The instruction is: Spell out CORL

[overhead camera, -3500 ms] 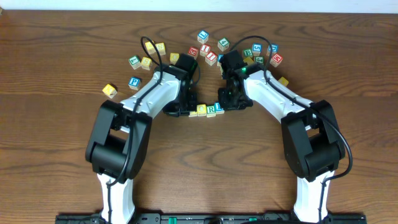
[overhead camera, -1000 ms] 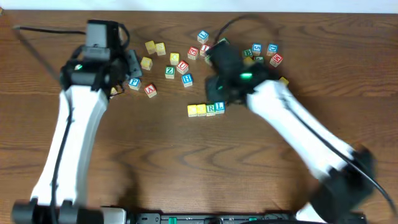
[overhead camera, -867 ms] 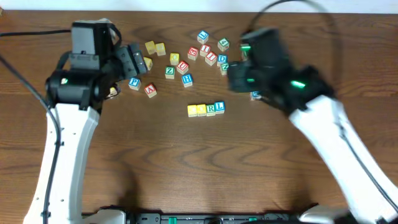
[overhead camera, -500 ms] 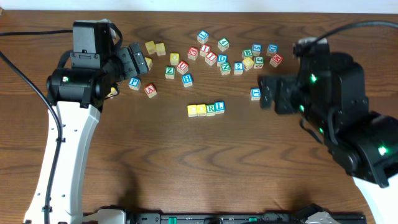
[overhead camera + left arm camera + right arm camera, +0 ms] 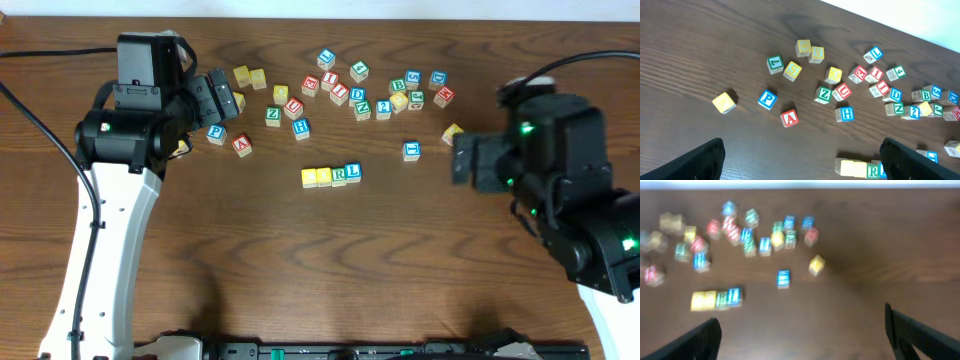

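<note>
The word looks as good as laid. Near the middle of the table (image 5: 300,270) the row (image 5: 331,175) of four cubes lies side by side, each touching or all but touching the next, on a line that slants a little toward the far edge at its L end. Read from the overhead view it goes yellow cube (image 5: 309,178), second yellow cube (image 5: 323,177), R cube (image 5: 339,174), L cube (image 5: 352,171). The R and L are legible; the two yellow tops show no letter from above, so I cannot tell whether C and O face some other side. The loose cubes (image 5: 340,90) lie scattered nearer the far edge, apart from the row, and none intrudes on it. The left gripper (image 5: 801,145) hangs wide and empty above the scatter at the left, with the row just showing at the bottom edge of its view. The right gripper (image 5: 801,320) is likewise spread wide with nothing between its fingers, off to the right and well clear; its view is blurred, though the row can be made out at lower left. Judging by this, placing is finished, and at most the two yellow cubes may want turning so their letters show.
</note>
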Controlling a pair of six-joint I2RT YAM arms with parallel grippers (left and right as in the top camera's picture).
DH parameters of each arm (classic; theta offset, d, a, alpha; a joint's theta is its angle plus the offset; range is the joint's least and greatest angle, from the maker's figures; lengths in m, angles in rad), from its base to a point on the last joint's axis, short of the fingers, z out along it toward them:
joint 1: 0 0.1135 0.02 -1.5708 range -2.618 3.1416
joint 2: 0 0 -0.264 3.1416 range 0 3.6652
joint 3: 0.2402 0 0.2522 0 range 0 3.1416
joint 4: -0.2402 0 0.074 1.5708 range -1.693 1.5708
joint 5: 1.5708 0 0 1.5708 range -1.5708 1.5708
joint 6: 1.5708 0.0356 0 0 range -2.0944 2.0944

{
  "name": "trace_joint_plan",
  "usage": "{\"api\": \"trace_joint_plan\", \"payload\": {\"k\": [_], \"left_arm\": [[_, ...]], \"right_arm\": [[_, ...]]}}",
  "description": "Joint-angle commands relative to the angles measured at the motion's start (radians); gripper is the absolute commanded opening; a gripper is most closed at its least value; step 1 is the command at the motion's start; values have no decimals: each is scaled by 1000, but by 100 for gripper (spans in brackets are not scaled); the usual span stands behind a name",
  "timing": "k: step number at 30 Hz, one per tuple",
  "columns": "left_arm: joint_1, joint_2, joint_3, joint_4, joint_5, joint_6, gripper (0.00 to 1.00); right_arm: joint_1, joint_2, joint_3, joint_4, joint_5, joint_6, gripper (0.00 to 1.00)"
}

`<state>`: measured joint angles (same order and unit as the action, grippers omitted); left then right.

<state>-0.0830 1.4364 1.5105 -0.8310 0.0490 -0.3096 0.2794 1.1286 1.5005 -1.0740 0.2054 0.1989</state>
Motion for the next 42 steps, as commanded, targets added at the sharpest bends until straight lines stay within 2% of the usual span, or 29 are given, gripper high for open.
{"api": "trace_joint_plan", "payload": {"k": [1, 5, 10, 13, 17, 20, 28, 32, 42], "left_arm": [[3, 1, 12, -2, -9, 10, 98], [3, 1, 12, -2, -9, 10, 98], [3, 2, 12, -2, -9, 10, 98], [3, 1, 12, -2, -9, 10, 98], [3, 1, 12, -2, -9, 10, 98], [3, 1, 12, -2, -9, 10, 98], [3, 1, 12, -2, -9, 10, 98], [3, 1, 12, -2, -9, 10, 98], [3, 1, 12, -2, -9, 10, 98]], "right_arm": [[-132, -151, -143, 143, -115, -95, 99], [-245, -348, -383, 373, -183, -146, 99], [-281, -587, -685, 609, -194, -148, 99], [-287, -782, -959, 806, -220, -148, 99], [-259, -945, -1217, 940, -224, -148, 99], [-250, -999, -1330, 1014, -224, -143, 99], [-225, -1105, -1497, 1088, -223, -144, 99], [-225, -1124, -1495, 997, -223, -144, 99], [-225, -1119, -1495, 999, -224, -144, 99]]}}
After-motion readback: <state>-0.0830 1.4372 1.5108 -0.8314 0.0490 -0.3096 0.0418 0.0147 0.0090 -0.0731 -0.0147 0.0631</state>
